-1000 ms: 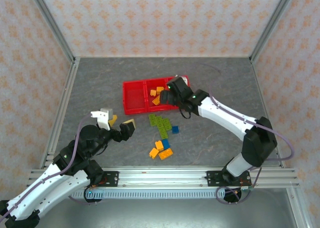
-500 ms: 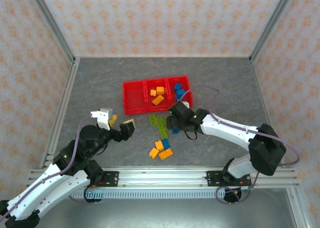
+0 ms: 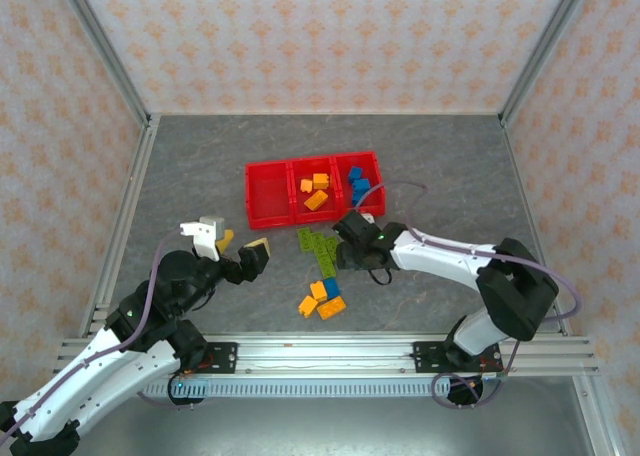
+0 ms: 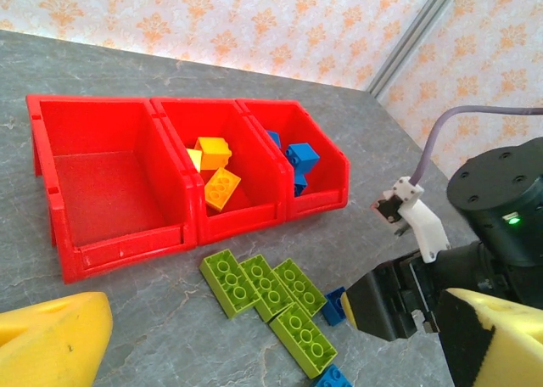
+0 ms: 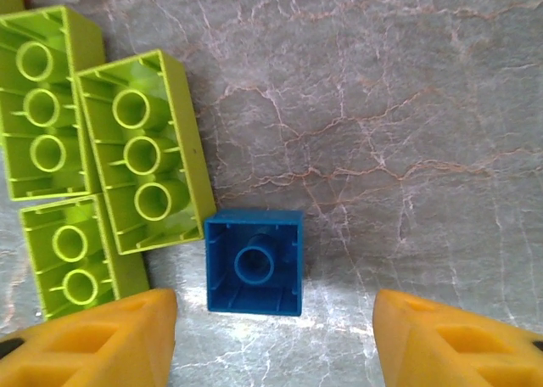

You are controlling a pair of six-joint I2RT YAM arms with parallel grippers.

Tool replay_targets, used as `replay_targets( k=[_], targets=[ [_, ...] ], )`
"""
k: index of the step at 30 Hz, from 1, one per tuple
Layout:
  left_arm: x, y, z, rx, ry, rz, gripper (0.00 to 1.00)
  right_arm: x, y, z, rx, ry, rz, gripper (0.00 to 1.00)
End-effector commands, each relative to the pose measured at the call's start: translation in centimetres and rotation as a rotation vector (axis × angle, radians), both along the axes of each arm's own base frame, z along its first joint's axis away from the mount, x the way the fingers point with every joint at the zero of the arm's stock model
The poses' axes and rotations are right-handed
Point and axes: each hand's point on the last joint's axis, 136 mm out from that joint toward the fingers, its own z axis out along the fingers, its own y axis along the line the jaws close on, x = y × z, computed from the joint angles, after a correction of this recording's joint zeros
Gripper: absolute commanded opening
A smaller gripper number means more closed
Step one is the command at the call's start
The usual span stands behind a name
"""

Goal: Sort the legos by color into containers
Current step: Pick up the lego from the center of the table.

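Note:
My right gripper (image 3: 352, 257) (image 5: 276, 340) is low over the table, open, its yellow fingers either side of an upside-down blue lego (image 5: 254, 262) (image 4: 333, 306) without touching it. Several olive green legos (image 3: 320, 246) (image 5: 144, 162) (image 4: 271, 289) lie just left of it. Nearer the front, orange legos (image 3: 318, 301) sit in a small pile with a blue one (image 3: 331, 286). The red containers (image 3: 268, 219) (image 4: 127, 243) hold orange legos (image 3: 315, 191) (image 4: 216, 171) in the middle bin and blue ones (image 3: 358, 184) (image 4: 299, 158) in the right bin. My left gripper (image 3: 238, 244) (image 4: 276, 319) hovers open, left of the loose legos.
The grey table (image 3: 440, 166) is ringed by metal rails and patterned walls. The right arm's cable (image 3: 420, 191) loops over the table near the tray's right end.
My right gripper has come from above the tray's right bin down to the loose blue lego, and its jaws have narrowed. The left arm has not moved.

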Motion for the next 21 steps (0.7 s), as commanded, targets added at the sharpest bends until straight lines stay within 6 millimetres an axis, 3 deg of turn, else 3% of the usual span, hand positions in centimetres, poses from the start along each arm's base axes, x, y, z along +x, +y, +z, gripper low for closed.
replay_targets(
  k=[1, 15, 21],
  targets=[
    [0.2, 0.1, 0.4, -0.015, -0.028, 0.015, 0.99, 0.7, 0.3, 0.0, -0.021, -0.024, 0.009, 0.61],
    [0.3, 0.0, 0.2, -0.008, -0.029, 0.01, 0.99, 1.7, 1.0, -2.0, -0.069, -0.02, 0.034, 0.55],
    [0.3, 0.0, 0.2, -0.006, -0.027, 0.011, 0.99, 2.3, 0.6, -2.4, -0.091, -0.037, 0.023, 0.42]
  ],
)
